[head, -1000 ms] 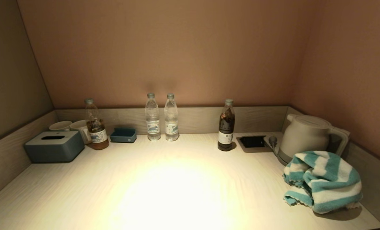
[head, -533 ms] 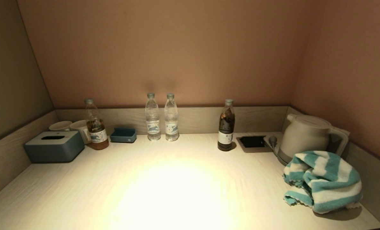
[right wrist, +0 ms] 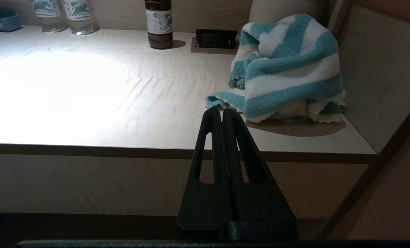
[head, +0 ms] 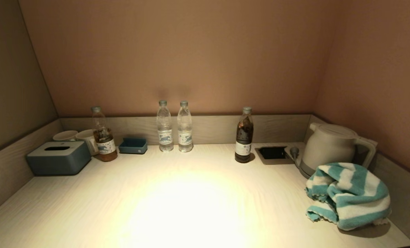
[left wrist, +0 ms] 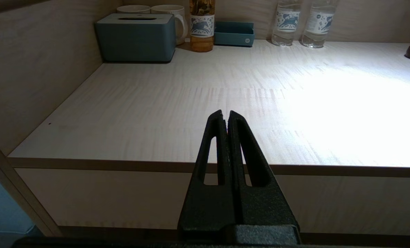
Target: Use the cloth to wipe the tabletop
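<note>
A teal and white striped cloth (head: 347, 195) lies bunched on the pale wooden tabletop (head: 191, 199) at the right, in front of the kettle. It also shows in the right wrist view (right wrist: 287, 72). My right gripper (right wrist: 222, 111) is shut and empty, held off the table's front edge, short of the cloth. My left gripper (left wrist: 225, 113) is shut and empty, held off the front edge at the left side. Neither gripper shows in the head view.
Along the back stand a blue tissue box (head: 58, 157), two mugs (head: 77, 137), a tea bottle (head: 103, 136), a blue tray (head: 133, 146), two water bottles (head: 174, 127), a dark bottle (head: 244, 136), a socket recess (head: 273, 153) and a white kettle (head: 332, 146). Low walls bound three sides.
</note>
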